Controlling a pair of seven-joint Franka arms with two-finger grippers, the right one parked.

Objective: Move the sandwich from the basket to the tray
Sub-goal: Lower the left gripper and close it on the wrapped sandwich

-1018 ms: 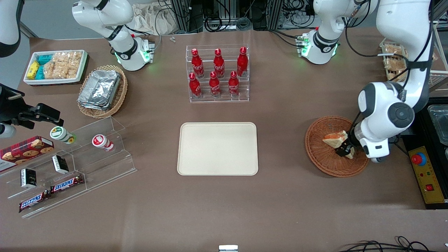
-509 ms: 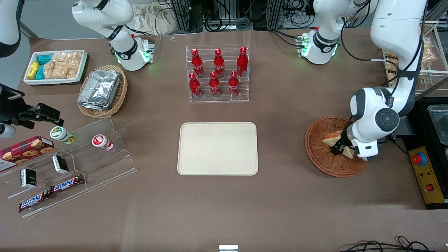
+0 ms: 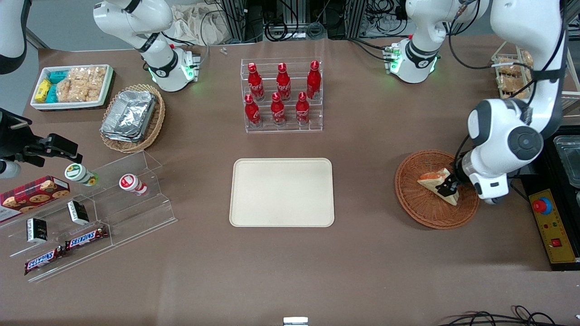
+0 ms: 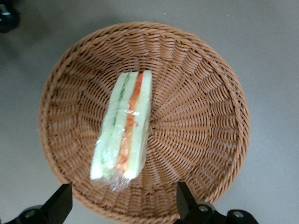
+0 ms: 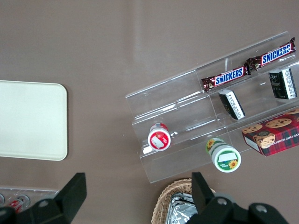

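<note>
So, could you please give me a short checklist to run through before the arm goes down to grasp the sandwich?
1. Sandwich is in the basket: ok, it lies wrapped on its side on the basket floor.
2. Gripper is open: ok, the fingers stand wide apart in the left wrist view.
3. Gripper is over the sandwich: ok, it hangs above the sandwich's wide end, nothing held yet.
4. Finger spread is wider than the sandwich: ok.
5. Tray is ready to receive: ok, its surface is bare.
6. Fingers will miss the basket rim on descent: cannot tell.
</note>
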